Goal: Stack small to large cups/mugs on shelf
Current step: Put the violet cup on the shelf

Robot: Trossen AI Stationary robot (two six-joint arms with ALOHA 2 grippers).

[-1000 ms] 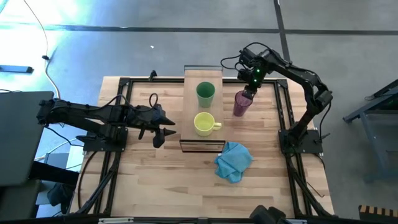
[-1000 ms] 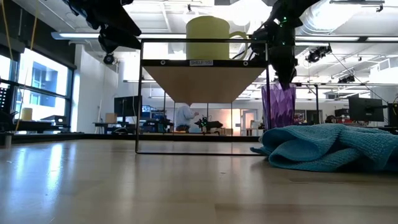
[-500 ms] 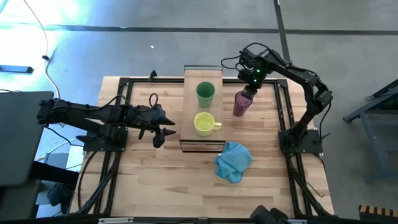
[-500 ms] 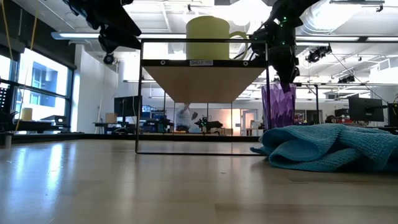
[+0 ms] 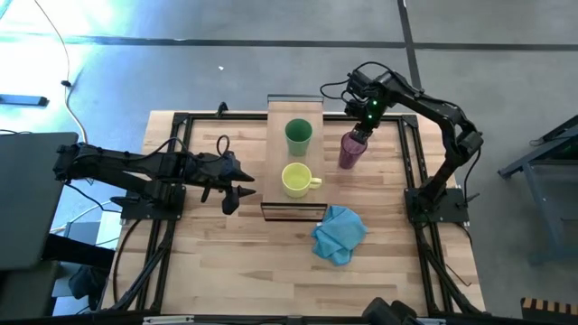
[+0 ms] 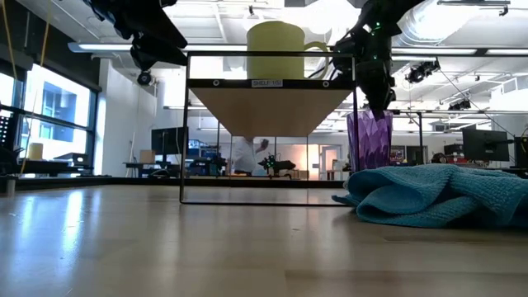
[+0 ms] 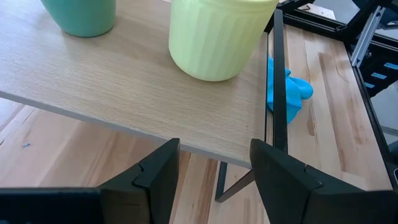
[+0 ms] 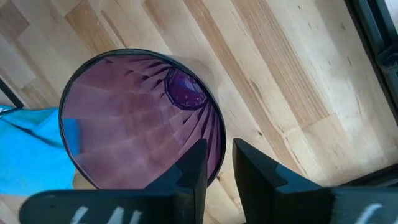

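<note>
The purple tumbler (image 5: 349, 152) stands on its base on the tabletop, just right of the shelf (image 5: 275, 194). It also shows in the low view (image 6: 368, 142). The green cup (image 5: 299, 135) and the yellow mug (image 5: 297, 181) stand on the shelf board, the green cup farther back. My right gripper (image 5: 361, 135) is over the tumbler's far rim and not yet shut on it. My left gripper (image 5: 237, 183) is open and empty, hovering left of the shelf. In its wrist view (image 7: 214, 168) it faces the shelf's edge and the mug (image 7: 214, 37). My right gripper straddles the purple tumbler's rim (image 8: 219, 140) on the far side. One finger (image 8: 189, 171) is inside the tumbler and the other (image 8: 252, 171) is outside, with the wall between them. The fingers come from above, pointing down. The tumbler stands upright on the table.
A crumpled blue cloth (image 5: 339, 233) lies on the table near the shelf's near right corner and fills the low view's right side (image 6: 437, 194). Dark frame rails (image 5: 411, 171) run along both sides of the table.
</note>
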